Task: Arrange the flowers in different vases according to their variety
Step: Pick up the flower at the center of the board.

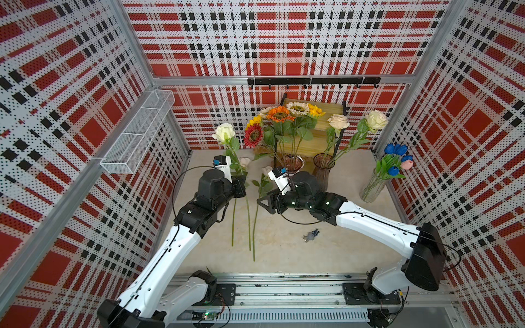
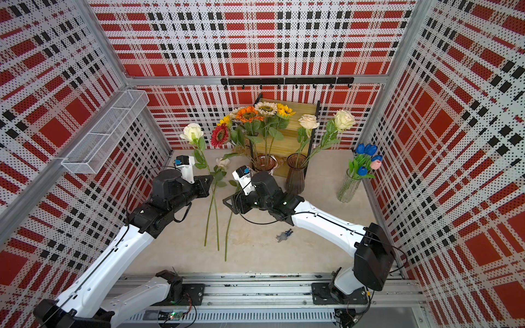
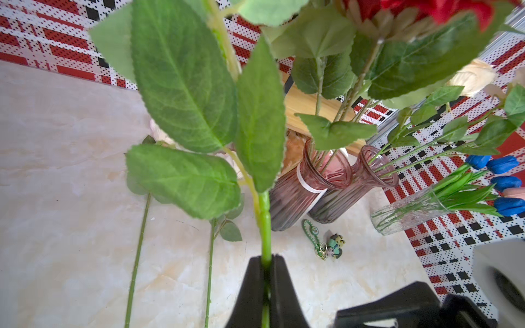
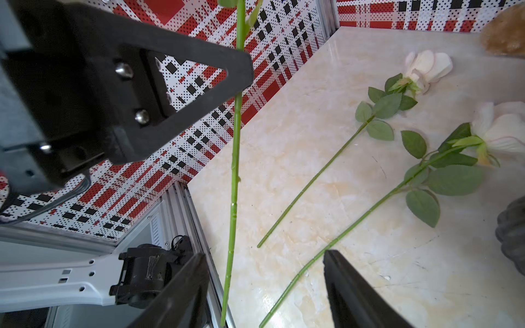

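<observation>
Left gripper [image 3: 267, 259] is clamped on the stem [image 3: 266, 227] of a cream rose [image 1: 224, 132] and holds it upright, with the bloom well above the jaws and the leaves just past them. Right gripper [image 4: 262, 255] is lower, nearing the same stem. Its jaws are apart with nothing gripped; the stem is still ahead of the fingertips. Reads as a hand-over, left to right. To do it well, centre the right jaws on the stem before shutting, or a finger will likely shove it sideways and twist it in the left jaws. Bite on bare stem, not leaf, a little below the left jaws so the grippers don't knock. The left should let go only once the right grip is firm. A low bite leaves a short tail to steer into a rim, but the top-heavy bloom may sway — move slowly. Two loose roses [image 4: 426, 68] lie flat on the table [image 4: 312, 85] beyond the right jaws, untouched. The brown vase [image 1: 322, 173], with two roses in it, stands behind the right gripper, away from its jaw opening — the likely home for this one.
</observation>
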Available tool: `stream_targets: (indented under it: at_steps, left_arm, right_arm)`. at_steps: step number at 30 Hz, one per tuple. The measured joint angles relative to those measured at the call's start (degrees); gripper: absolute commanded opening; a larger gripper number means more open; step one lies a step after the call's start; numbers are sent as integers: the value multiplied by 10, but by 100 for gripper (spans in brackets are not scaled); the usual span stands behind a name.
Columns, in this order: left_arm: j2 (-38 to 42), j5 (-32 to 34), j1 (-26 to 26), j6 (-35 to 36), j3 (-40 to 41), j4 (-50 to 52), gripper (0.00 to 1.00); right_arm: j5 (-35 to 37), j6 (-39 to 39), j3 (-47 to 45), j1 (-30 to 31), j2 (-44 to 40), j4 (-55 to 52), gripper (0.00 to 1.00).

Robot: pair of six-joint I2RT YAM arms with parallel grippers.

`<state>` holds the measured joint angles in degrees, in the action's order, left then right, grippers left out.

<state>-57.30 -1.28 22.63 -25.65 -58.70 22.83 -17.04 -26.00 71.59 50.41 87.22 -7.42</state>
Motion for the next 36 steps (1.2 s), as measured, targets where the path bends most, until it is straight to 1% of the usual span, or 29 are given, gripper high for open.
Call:
stream_targets:
  at_steps: [3,7,12,17,24,26,28,29,30,31,33,35,36]
  left_arm:
    - [6,0,7,-2,6,-5,0]
    - [8,0,10,-9,18,-9,0]
    - [8,0,10,-12,26,-10,0]
    - [11,6,11,-13,28,-17,0]
    - [16,6,12,-14,28,-25,0]
    - [17,6,12,-14,28,-27,0]
    - [17,4,12,-14,28,-27,0]
    - [17,4,12,-14,29,-27,0]
    - [17,4,12,-14,29,-27,6]
    - [17,3,12,-14,30,-27,19]
    - [17,3,12,-17,31,-28,41]
    - [18,5,11,-21,32,-29,51]
    - [20,6,8,-23,32,-29,55]
  right_arm:
    - [-10,4,29,0,25,11,68]
    - [-23,7,62,0,52,28,63]
    - [-41,10,96,0,86,31,60]
    - [-59,10,123,-2,120,30,52]
    - [-85,10,158,-2,162,28,53]
    - [-88,10,158,-2,162,29,47]
    - [-90,8,159,-2,162,30,37]
    - [-92,6,159,-2,163,30,30]
    - [-96,8,159,-2,163,32,21]
    - [-98,3,159,-2,163,32,13]
    - [-102,2,161,-2,163,35,0]
    - [-104,-1,162,-2,163,34,0]
    - [-104,-2,163,-2,163,34,0]
